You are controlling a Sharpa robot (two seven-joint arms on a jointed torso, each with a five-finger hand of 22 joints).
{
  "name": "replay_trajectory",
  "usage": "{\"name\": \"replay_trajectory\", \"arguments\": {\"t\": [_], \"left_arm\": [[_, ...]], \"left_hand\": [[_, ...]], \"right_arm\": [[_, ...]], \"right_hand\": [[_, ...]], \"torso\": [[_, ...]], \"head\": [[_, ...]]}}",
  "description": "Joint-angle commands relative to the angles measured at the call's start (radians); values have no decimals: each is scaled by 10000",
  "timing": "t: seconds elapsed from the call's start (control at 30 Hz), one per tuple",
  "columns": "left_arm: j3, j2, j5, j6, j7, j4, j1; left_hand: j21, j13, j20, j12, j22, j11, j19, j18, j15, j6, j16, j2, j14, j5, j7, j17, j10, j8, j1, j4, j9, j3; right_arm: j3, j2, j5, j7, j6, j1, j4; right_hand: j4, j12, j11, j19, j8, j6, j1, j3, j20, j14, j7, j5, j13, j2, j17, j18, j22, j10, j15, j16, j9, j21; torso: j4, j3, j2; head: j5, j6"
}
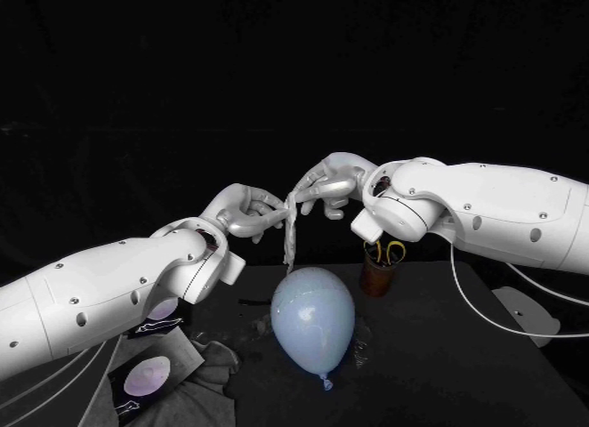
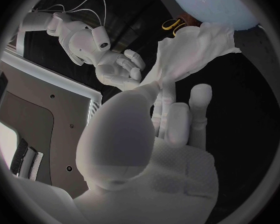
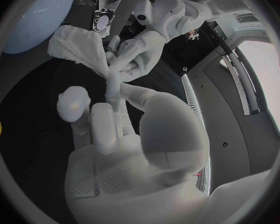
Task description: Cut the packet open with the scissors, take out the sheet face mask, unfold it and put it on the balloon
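Holding sheet face mask [image 1: 291, 236] above balloon [image 1: 312, 318]

Left hand [image 1: 247, 212] and right hand [image 1: 323, 189] both pinch the mask's top, close together over the balloon. Mask hangs bunched, its lower end near the balloon's top; contact unclear. Scissors [image 1: 388, 252] stand in a cup [image 1: 378, 277] beside the balloon.

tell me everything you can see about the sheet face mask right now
The sheet face mask is a thin, white, limp sheet that looks like damp fabric. It is bunched and creased, not spread flat. From the head view it hangs as a narrow strip, and the wrist views show a wider crumpled flap. The left hand and right hand pinch its upper end close together. It hangs in the air above the pale blue balloon. I cannot tell whether its lower end touches the balloon.
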Motion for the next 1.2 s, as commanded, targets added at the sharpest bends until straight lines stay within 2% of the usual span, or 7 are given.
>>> {"name": "replay_trajectory", "arguments": {"t": [0.03, 0.13, 0.33, 0.5, 0.93, 1.07, 1.2], "left_arm": [[13, 12, -200, 78, 29, -4, 8], [12, -3, -285, 68, -27, -25, 8], [12, -17, -366, -20, -69, -47, 7], [15, -59, -389, -113, -38, -28, 5], [33, -268, -416, 244, -97, 157, 6], [43, -323, -424, 591, -103, 208, 9], [50, -350, -424, 957, -143, 252, 14]], "left_hand": [[131, 71, -32, 144, 176, -54, 139, -171, -36, 335, 90, 167, 96, -30, -72, 121, 100, 99, 283, -224, -31, 447], [264, 151, -90, 270, 317, -65, 180, -188, -55, 450, 126, 291, 126, -25, -79, 192, 226, 154, 346, -464, -23, 986], [462, 309, -126, 471, 521, -91, 179, -207, -74, 478, 161, 228, 146, -38, -104, 226, 279, 327, -140, -765, 84, 1847], [572, 405, -141, 616, 659, -115, 222, -225, -95, 467, 189, 164, 174, -24, -131, 274, 296, 450, -420, -944, 197, 2218], [627, 547, -149, 831, 669, -112, 137, -216, -94, 346, 168, 144, 141, -26, -129, 174, 191, 617, -829, -1225, 410, 2722], [616, 589, -146, 899, 623, -109, 75, -204, -91, 317, 171, 142, 134, -26, -127, 168, 163, 662, -919, -1296, 477, 2821], [599, 615, -141, 941, 581, -104, 20, -195, -86, 293, 162, 155, 112, -27, -124, 129, 137, 689, -986, -1329, 521, 2879]], "right_arm": [[7, -49, -94, 119, 112, 1, 38], [7, -114, -94, 117, 144, 2, 94], [7, -247, -123, 111, 263, 2, 211], [6, -304, -497, 62, 481, 3, 182], [3, -196, -4642, -18, 669, 0, -160], [2, -66, -5879, -48, 514, -13, -273], [1, 74, -6549, -26, 217, -53, -370]], "right_hand": [[25, 59, -73, 46, 72, 101, 33, 51, 4, 67, -65, 29, 13, 99, 9, 188, 425, -28, -29, 17, 2006, 49], [25, 59, -73, 46, 72, 101, 33, 51, 4, 67, -65, 29, 13, 99, 9, 188, 425, -28, -29, 17, 2006, 49], [25, 59, -73, 46, 72, 101, 33, 51, 4, 67, -65, 29, 13, 99, 9, 188, 425, -28, -29, 17, 2006, 49], [11, 58, -75, 48, 64, 106, 6, 70, 2, 72, -66, 37, 39, 89, 10, 187, 439, -28, -30, 20, 2027, 60], [-28, 49, -82, 96, 56, 123, -8, 81, 0, 71, -74, -132, 74, 51, 6, 163, 501, -32, -33, 18, 2061, 191], [-39, 31, -90, 115, 35, 144, -4, 144, -5, 83, -84, -422, 118, 37, 11, 153, 542, -23, -42, 19, 2105, 252], [-40, 24, -92, 114, 28, 147, 1, 171, -6, 80, -85, -486, 127, 35, -11, 153, 546, -23, -43, 6, 2114, 254]], "torso": [[3, -3, -5], [-1, -3, -7], [-7, -1, 3], [-7, -2, 1], [6, -7, 5], [10, -7, -6], [8, -2, -3]], "head": [[8, -1], [5, -7], [14, -3], [11, -11], [28, -34], [28, -42], [42, -48]]}}
